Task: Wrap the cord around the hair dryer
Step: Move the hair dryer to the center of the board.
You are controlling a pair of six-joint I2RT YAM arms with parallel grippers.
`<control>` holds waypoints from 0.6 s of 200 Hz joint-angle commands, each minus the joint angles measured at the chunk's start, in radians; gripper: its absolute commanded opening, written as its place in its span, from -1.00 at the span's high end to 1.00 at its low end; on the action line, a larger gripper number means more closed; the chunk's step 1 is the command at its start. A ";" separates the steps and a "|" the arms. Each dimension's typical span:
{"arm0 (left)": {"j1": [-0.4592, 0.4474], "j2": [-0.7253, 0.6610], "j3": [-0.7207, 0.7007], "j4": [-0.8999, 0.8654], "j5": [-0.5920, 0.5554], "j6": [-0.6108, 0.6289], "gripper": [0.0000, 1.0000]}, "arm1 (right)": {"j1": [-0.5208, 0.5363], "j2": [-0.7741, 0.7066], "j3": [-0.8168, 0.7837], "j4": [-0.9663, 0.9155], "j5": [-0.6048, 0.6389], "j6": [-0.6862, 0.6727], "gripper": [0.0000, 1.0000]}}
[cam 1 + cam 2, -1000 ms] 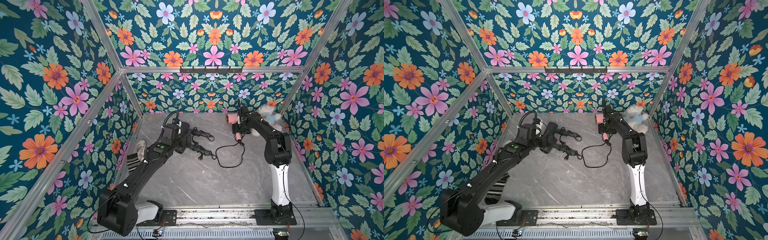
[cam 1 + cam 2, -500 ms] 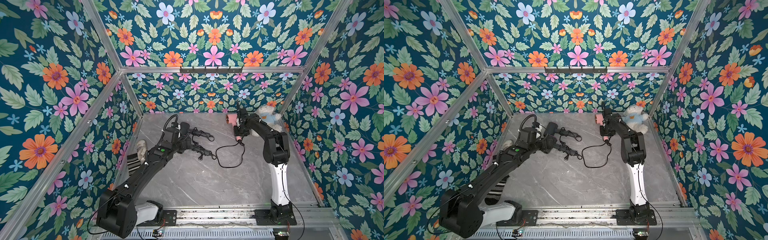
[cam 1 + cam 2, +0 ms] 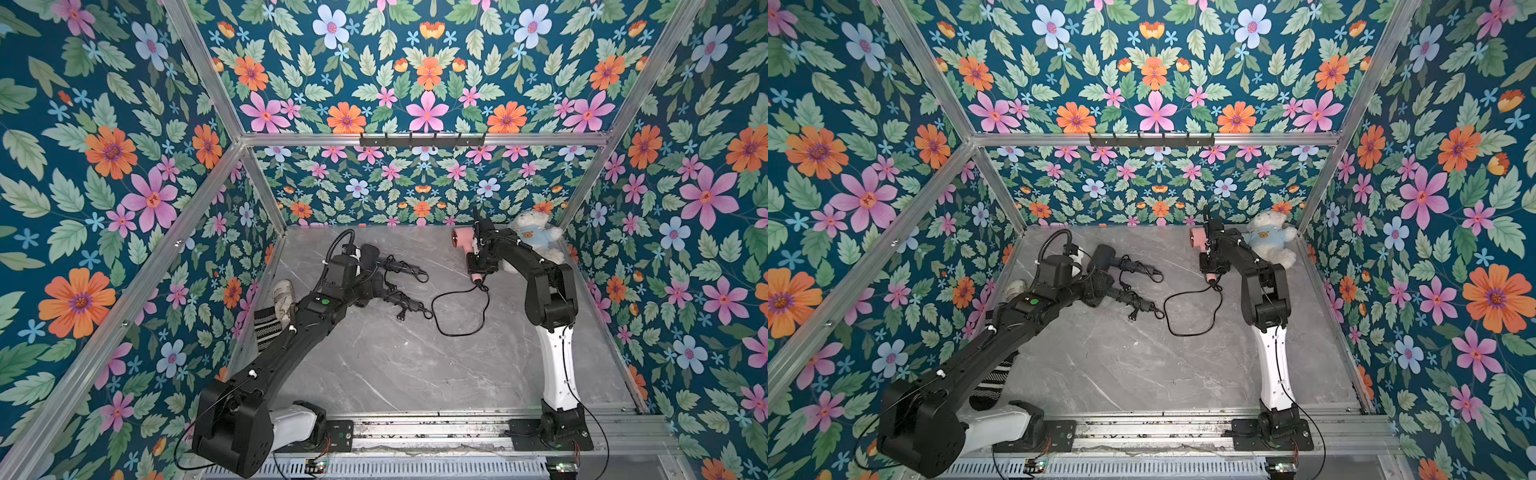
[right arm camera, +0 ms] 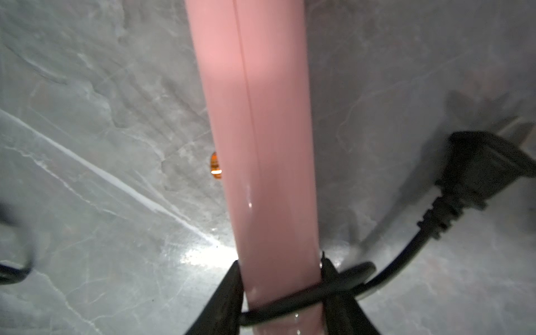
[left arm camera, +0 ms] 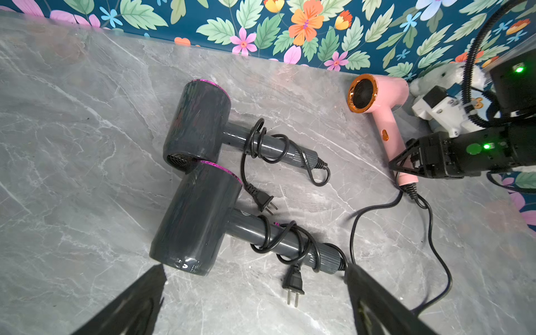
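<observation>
Two jaws of the right gripper [image 4: 280, 264] clamp the pink plastic hair dryer [image 5: 385, 98] by its handle, black cord [image 5: 435, 246] crossing it; left gripper [image 5: 255, 270] gapes wide.

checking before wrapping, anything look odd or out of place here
On the pink hair dryer the cord sprawls loose across the table, while the two grey hair dryers have theirs coiled round their handles.

Walls [image 3: 424, 187] papered in a teal floral print were seen beyond and on both sides of the right gripper [image 3: 476, 271]. A grey marbled floor [image 3: 395, 365] was spread beneath it. Aluminium framing [image 3: 540, 139], fitted with a black hook rail [image 3: 422, 141], was mounted high above. A bright glare [image 4: 200, 255] was cast on the floor beside it.
</observation>
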 commanded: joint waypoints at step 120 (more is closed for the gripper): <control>0.001 -0.031 -0.003 0.020 0.006 -0.004 -0.98 | 0.000 -0.328 -0.349 0.000 -0.029 -0.326 0.53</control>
